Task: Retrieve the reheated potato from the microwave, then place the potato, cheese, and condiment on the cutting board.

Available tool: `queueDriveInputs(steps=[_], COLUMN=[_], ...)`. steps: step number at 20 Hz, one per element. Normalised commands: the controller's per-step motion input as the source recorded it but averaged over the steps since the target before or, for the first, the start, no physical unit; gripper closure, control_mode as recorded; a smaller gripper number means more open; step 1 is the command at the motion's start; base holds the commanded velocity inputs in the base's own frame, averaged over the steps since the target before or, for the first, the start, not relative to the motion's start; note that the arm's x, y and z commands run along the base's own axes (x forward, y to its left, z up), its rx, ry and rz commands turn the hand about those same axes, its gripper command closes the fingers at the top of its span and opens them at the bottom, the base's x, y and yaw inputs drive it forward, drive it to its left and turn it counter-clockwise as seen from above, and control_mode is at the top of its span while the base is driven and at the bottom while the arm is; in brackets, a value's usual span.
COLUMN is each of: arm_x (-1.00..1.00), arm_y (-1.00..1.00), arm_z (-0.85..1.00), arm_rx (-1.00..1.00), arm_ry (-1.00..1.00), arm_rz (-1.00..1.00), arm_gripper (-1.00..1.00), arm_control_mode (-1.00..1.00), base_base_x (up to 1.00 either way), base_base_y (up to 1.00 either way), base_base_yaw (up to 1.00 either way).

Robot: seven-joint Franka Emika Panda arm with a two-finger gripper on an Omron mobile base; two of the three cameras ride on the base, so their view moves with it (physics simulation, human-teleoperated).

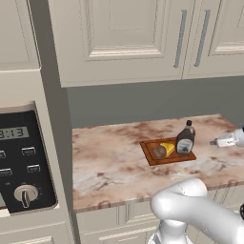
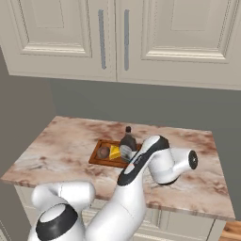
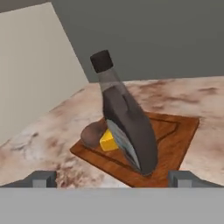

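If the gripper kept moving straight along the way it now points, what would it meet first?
Most likely the dark brown condiment bottle, which stands between the open gripper fingertips' line on the reddish-brown wooden cutting board; depth is unclear.

Brightness: even and fairly bright, flat rendered light in all three views.
Source: no visible lamp; light seems diffuse, from above.
Shadows: soft shade under the upper cabinets [image 1: 143, 43] darkens the grey back wall [image 1: 152, 102]; hardly any cast shadows on the marble counter [image 1: 109, 162].
Glare: faint sheen on the robot arm [image 2: 155, 160].
Sharpness: base views crisp; hand view slightly soft and blocky.
Distortion: hand view tilted.
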Motion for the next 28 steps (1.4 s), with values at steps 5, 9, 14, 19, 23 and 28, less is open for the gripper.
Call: queueDriveInputs(steps=[5, 9, 14, 19, 23, 28], arm_x=[-0.45, -0.44, -0.59, -0.56, -0.49, -0.48], arm_y=[0.01, 0.1, 0.15, 0.38, 0.48, 0.52], arm_z=[0.42, 0.38, 0.27, 0.12, 0.17, 0.12], arm_rx=[-0.03, -0.01, 0.0, -0.09, -0.24, -0.27], arm_ry=[0.37, 0.46, 0.39, 0.1, -0.1, -0.18], arm_rz=[-0.05, 0.0, 0.0, 0.0, 0.0, 0.0], arm_gripper=[-1.0, -1.0, -1.0, -1.0, -1.0, -1.0], arm_control_mode=[-1.0, -1.0, -1.0, -1.0, -1.0, -1.0], base_base_x=[0.0, 0.0, 0.0, 0.0, 0.0, 0.0], base_base_y=[0.0, 0.0, 0.0, 0.0, 0.0, 0.0], base_base_yaw=[0.0, 0.0, 0.0, 0.0, 0.0, 0.0])
